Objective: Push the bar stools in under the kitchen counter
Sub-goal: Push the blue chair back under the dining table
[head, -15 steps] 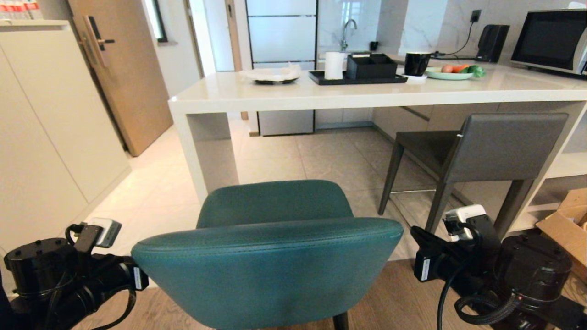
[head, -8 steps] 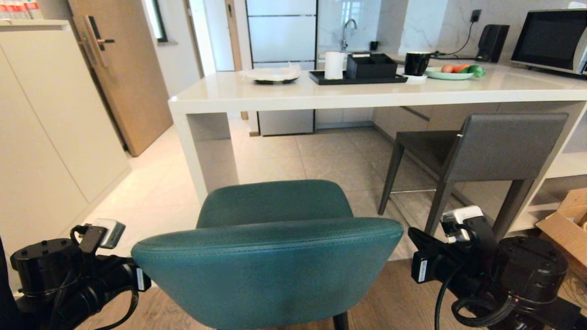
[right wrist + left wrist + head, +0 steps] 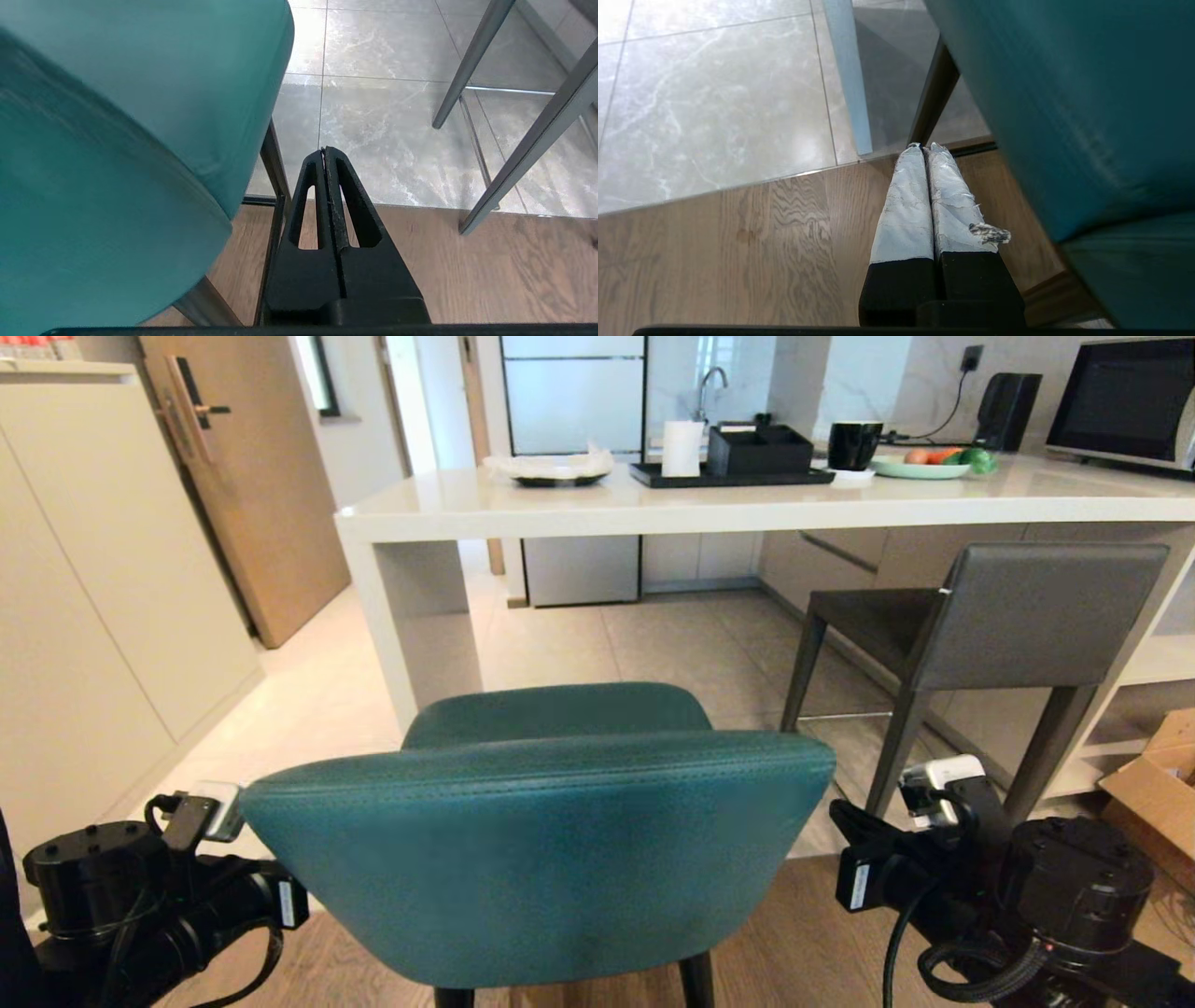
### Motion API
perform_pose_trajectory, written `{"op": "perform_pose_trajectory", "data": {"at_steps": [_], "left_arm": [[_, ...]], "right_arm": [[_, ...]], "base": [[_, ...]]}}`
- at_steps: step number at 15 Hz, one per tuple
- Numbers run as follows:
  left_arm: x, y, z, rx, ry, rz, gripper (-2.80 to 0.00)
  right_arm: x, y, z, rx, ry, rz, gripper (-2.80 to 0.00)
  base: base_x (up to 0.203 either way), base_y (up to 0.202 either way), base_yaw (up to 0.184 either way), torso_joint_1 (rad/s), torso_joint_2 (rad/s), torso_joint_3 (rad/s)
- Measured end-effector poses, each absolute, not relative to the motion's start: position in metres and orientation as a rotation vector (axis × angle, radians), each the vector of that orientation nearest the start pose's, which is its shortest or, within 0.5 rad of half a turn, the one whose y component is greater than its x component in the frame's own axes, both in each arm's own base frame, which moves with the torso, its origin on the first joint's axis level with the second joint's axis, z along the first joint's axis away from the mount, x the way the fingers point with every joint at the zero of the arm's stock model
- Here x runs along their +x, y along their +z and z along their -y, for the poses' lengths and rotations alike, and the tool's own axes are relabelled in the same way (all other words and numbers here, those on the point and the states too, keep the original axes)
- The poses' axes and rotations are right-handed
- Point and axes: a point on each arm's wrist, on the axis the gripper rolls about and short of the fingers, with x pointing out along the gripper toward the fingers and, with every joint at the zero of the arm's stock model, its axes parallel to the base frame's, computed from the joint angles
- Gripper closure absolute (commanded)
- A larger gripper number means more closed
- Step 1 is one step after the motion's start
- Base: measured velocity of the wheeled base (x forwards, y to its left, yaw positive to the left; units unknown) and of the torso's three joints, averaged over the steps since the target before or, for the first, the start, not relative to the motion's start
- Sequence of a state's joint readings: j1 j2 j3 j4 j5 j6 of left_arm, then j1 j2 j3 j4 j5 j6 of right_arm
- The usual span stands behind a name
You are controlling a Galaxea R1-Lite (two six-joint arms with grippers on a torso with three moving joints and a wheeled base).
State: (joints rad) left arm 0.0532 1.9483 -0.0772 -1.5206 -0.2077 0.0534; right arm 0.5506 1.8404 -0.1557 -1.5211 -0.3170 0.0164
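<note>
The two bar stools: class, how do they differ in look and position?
The teal stool has a rounded back and thin black legs; the grey stool has a square back and tapered grey legs. The teal stool stands clear of the kitchen counter; the grey stool's seat reaches under it. Both face the counter.

Teal stool point(image 3: 537, 859) legs mostly hidden, perhaps splayed.

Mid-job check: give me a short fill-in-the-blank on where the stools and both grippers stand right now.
1. The teal stool stands right in front of the robot, not yet under the kitchen counter; its legs are coloured ____.
2. The grey stool stands to the robot's ____ of the teal one.
3. The left gripper and the right gripper flank the teal backrest, both with fingers ____.

Missing words: black; right; shut
</note>
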Motion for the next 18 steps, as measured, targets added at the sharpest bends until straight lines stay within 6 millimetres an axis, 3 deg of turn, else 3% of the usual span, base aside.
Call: {"op": "perform_pose_trajectory", "data": {"at_steps": [11,18], "left_arm": [[0.231,0.055,0.001,0.021,-0.2,-0.332,0.0],[0.247,0.063,0.044,0.012,-0.189,-0.268,0.0]], "right_arm": [[0.206,0.091,-0.119,-0.05,0.237,-0.146,0.0],[0.217,0.092,-0.145,-0.066,0.293,-0.107,0.0]], "base": [[0.0,0.0,0.0,-0.003,0.02,0.01],[0.0,0.0,0.0,0.0,0.0,0.0]]}}
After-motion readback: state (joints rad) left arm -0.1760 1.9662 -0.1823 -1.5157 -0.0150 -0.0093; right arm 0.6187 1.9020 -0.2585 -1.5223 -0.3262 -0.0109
